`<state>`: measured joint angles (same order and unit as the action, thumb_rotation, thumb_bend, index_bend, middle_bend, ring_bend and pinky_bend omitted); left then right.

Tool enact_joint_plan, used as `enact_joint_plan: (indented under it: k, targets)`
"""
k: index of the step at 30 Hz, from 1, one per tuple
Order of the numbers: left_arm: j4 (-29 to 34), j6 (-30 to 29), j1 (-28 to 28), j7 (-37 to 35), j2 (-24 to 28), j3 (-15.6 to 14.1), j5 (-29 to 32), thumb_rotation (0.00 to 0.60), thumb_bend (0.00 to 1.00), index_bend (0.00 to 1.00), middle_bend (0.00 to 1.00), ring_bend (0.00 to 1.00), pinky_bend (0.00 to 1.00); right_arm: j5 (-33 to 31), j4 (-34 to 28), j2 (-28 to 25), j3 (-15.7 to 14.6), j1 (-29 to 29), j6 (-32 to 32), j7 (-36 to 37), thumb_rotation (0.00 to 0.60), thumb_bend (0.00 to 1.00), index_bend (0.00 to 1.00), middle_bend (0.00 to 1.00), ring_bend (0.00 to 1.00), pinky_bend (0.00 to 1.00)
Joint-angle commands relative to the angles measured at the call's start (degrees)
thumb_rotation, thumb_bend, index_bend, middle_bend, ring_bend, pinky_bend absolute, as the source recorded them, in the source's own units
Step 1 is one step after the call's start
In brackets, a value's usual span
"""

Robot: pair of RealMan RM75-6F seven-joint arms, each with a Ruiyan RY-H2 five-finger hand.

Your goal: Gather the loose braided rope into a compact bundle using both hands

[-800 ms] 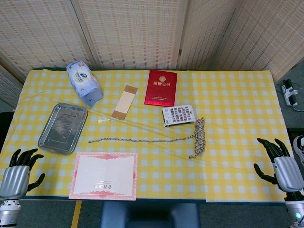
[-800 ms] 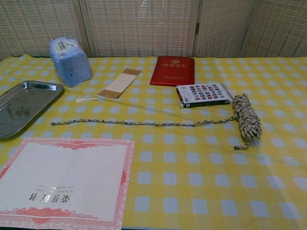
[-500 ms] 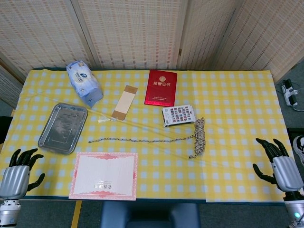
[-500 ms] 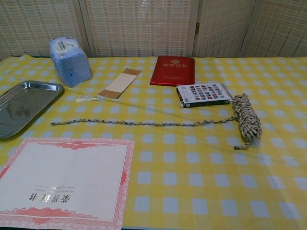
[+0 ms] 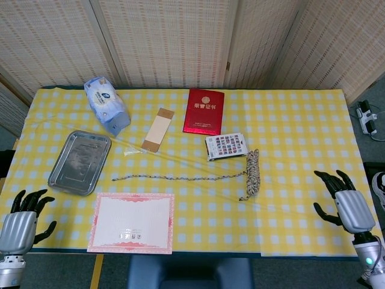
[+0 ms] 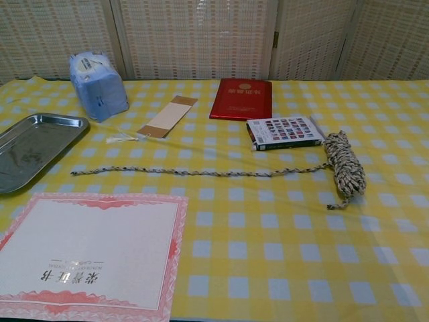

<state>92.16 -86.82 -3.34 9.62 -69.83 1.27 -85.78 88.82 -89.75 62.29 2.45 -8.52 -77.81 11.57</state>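
The braided rope (image 5: 253, 171) (image 6: 346, 166) lies on the yellow checked cloth. Part of it is wound into a coil right of centre, and a long loose tail (image 5: 180, 177) (image 6: 194, 172) runs straight out to the left. My left hand (image 5: 23, 220) hangs off the table's near left corner, fingers spread, holding nothing. At the near right edge my right hand (image 5: 344, 201) is also open and empty, well right of the coil. Neither hand shows in the chest view.
A steel tray (image 5: 79, 162) sits at the left, with a certificate sheet (image 5: 132, 222) near the front edge. A card box (image 5: 226, 146) lies just above the coil. Further back are a red booklet (image 5: 203, 111), a bookmark (image 5: 157, 129) and a blue tissue pack (image 5: 106, 104).
My right hand has shifted a little left and further in over the table. My left hand has not moved. The rope has not moved.
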Motion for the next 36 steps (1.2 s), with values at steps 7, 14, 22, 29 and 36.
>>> enact_joint_plan:
  k: [7, 14, 22, 29, 36]
  targets:
    - [0.2, -0.1, 0.4, 0.3, 0.2, -0.1, 0.2, 0.600, 0.32, 0.33, 0.21, 0.19, 0.10, -5.5, 6.1, 4.2, 3.5, -11.3, 16.3, -7.7, 0.600, 0.40, 0.12, 0.18, 0.16, 0.07]
    - [0.4, 0.2, 0.4, 0.5, 0.1, -0.3, 0.2, 0.600, 0.32, 0.33, 0.21, 0.19, 0.10, -8.4, 10.7, 6.5, 4.2, -20.1, 29.9, -10.7, 0.600, 0.38, 0.00, 0.06, 0.05, 0.02]
    - [0.2, 0.6, 0.5, 0.5, -0.2, -0.4, 0.6, 0.600, 0.32, 0.33, 0.21, 0.19, 0.10, -10.7, 13.6, 9.5, 5.8, -28.6, 41.2, -8.4, 0.600, 0.82, 0.00, 0.09, 0.03, 0.00]
    - [-0.1, 0.9, 0.5, 0.4, -0.2, -0.3, 1.0, 0.600, 0.32, 0.33, 0.21, 0.19, 0.10, -13.3, 18.9, 14.4, 6.1, -33.3, 46.6, -7.8, 0.600, 0.98, 0.00, 0.16, 0.05, 0.00]
    - [-0.5, 1.2, 0.5, 0.4, -0.2, -0.2, 1.4, 0.600, 0.32, 0.33, 0.21, 0.19, 0.10, -14.3, 22.5, 18.4, 6.4, -35.3, 47.1, -6.0, 0.600, 0.98, 0.00, 0.19, 0.05, 0.00]
